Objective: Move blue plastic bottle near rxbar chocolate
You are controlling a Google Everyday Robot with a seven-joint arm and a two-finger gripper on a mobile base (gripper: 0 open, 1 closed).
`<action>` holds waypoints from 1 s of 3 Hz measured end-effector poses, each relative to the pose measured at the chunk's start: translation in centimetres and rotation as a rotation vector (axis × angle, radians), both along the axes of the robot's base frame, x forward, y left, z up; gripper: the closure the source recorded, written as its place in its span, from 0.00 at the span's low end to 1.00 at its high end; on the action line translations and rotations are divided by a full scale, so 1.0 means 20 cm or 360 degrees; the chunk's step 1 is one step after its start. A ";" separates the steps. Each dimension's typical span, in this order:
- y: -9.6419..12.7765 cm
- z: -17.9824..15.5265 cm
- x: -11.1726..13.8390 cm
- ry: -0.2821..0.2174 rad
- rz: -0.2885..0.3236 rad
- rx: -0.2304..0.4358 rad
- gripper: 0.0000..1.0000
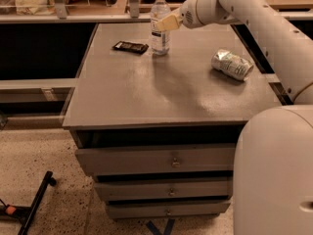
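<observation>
Progress looks almost complete: the bottle (pixel 160 42) stands upright just beside the bar (pixel 130 46). The gripper (pixel 165 23) is closed around the bottle's middle; only the release is left, I think. The grey table (pixel 146 97) carries also a can (pixel 232 64), lying well apart. Drawers (pixel 156 163) are below, over a speckled floor (pixel 39 151).

My gripper (pixel 164 24), cream-tipped, sits near the tabletop's (pixel 161 99) far edge; behind it my arm (pixel 266 31) is smooth white rounded shells, dotted with small dark screws.
</observation>
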State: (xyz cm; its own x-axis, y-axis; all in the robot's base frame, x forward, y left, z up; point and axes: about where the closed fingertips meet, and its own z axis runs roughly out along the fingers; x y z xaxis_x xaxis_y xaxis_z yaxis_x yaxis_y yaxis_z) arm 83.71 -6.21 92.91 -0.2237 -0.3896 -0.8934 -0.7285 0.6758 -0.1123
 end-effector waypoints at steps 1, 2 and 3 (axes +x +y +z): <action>0.02 -0.01 0.00 0.0006 0.0006 0.0000 0.83; 0.03 -0.03 0.00 0.0011 0.0013 0.0000 0.59; 0.05 -0.04 0.01 0.0016 0.0019 0.0001 0.36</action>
State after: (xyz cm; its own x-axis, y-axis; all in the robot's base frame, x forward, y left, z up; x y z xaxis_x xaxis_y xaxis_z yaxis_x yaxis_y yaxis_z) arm 83.84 -5.31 92.16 -0.2284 -0.3920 -0.8912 -0.7374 0.6673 -0.1046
